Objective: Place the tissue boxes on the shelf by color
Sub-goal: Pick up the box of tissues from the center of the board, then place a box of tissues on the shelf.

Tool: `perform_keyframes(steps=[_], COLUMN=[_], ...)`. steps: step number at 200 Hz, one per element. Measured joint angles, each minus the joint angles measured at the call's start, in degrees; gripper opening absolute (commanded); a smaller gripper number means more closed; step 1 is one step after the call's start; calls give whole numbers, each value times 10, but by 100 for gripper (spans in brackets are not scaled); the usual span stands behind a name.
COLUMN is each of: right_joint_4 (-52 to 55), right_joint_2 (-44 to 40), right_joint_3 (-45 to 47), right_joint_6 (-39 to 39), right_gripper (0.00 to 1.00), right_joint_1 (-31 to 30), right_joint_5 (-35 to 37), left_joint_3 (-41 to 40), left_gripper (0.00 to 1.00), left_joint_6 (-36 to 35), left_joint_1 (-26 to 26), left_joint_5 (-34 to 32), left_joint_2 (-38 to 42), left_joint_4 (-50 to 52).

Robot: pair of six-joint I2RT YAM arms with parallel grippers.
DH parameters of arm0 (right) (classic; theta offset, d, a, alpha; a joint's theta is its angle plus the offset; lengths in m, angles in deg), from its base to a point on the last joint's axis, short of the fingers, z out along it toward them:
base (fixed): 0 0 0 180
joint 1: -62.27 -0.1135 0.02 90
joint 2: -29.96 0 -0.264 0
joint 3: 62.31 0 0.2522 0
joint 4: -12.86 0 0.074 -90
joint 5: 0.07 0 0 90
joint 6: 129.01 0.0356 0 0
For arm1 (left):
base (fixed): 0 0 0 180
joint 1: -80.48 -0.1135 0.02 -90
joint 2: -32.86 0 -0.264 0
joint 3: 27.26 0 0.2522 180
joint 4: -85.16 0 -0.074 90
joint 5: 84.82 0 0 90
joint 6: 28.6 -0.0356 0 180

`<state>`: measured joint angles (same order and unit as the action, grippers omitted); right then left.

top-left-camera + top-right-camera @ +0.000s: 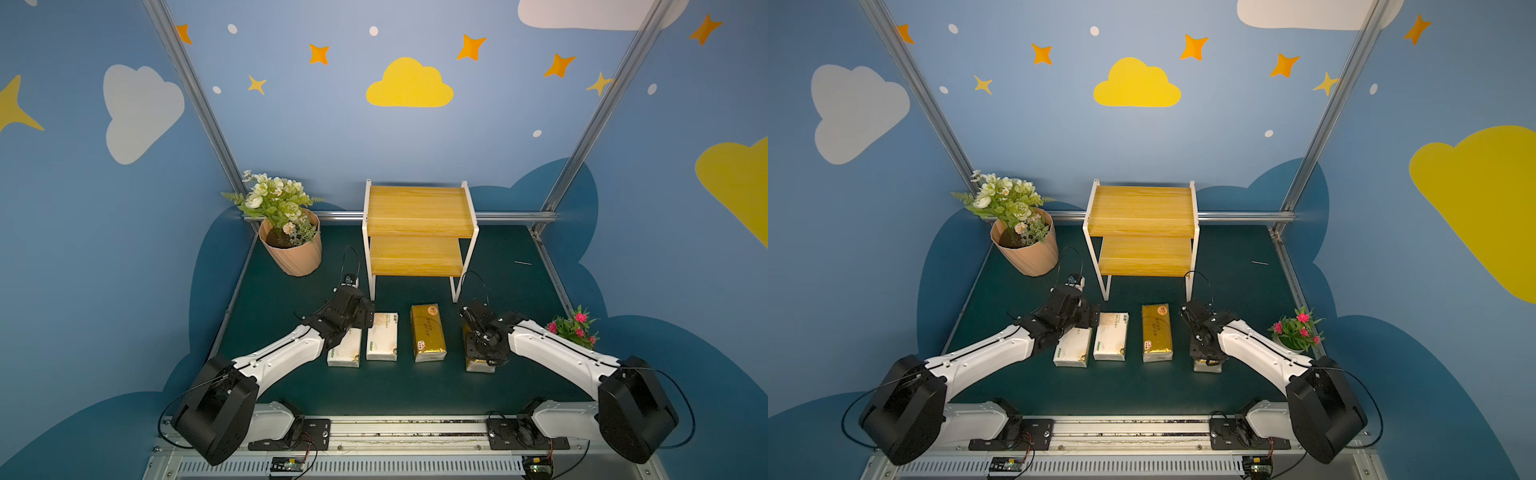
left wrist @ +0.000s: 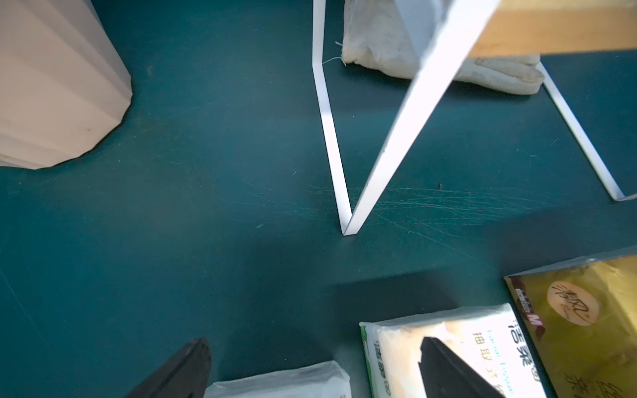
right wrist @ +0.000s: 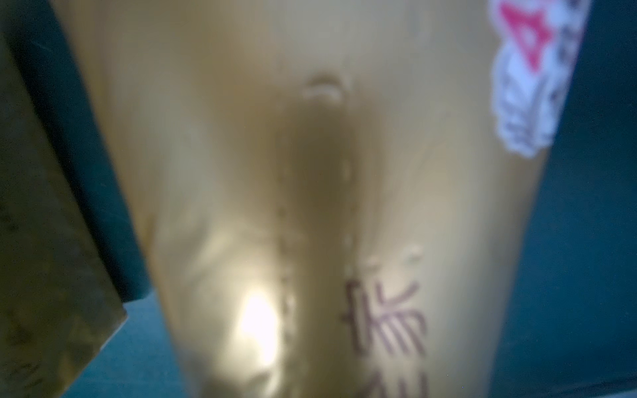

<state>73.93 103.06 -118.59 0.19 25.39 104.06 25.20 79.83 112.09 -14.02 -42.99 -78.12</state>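
Four tissue boxes lie in a row on the green mat in front of the shelf point(image 1: 419, 208). Both shelf boards are bare. My left gripper point(image 2: 315, 348) hangs open over the leftmost cream-white pack point(image 1: 344, 353), one finger point(image 2: 448, 372) above the second cream-white pack point(image 1: 382, 336). A gold pack point(image 1: 428, 332) lies in the middle of the row. My right gripper point(image 1: 482, 349) has closed on the rightmost gold pack point(image 1: 478, 366). That pack point(image 3: 310, 172) fills the right wrist view, blurred and creased, and the fingers are hidden.
A ribbed peach flowerpot point(image 1: 291, 249) with white flowers stands left of the shelf. A small pink-flowered plant point(image 1: 575, 328) sits at the mat's right edge, behind my right arm. A white cloth bag point(image 2: 431, 62) lies under the shelf between its white legs point(image 2: 389, 138).
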Motion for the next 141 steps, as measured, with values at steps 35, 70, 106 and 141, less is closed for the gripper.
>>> perform_keyframes(steps=[35,70,106,141], right_joint_4=[31,46,45,18], right_joint_2=[-28,-66,-96,-96], right_joint_3=[-11,-39,-81,-116], right_joint_6=[-7,-21,-52,-83], right_gripper=[28,28,28,29], right_joint_1=[-14,-53,-100,-133], right_joint_5=[2,16,23,20], left_joint_3=[4,10,11,19], left_gripper=[100,100,100,100], left_joint_6=[0,0,0,0], left_joint_1=[0,0,0,0], left_joint_5=[3,6,8,10], left_joint_2=[-3,-11,-17,-23], left_joint_4=[0,0,0,0])
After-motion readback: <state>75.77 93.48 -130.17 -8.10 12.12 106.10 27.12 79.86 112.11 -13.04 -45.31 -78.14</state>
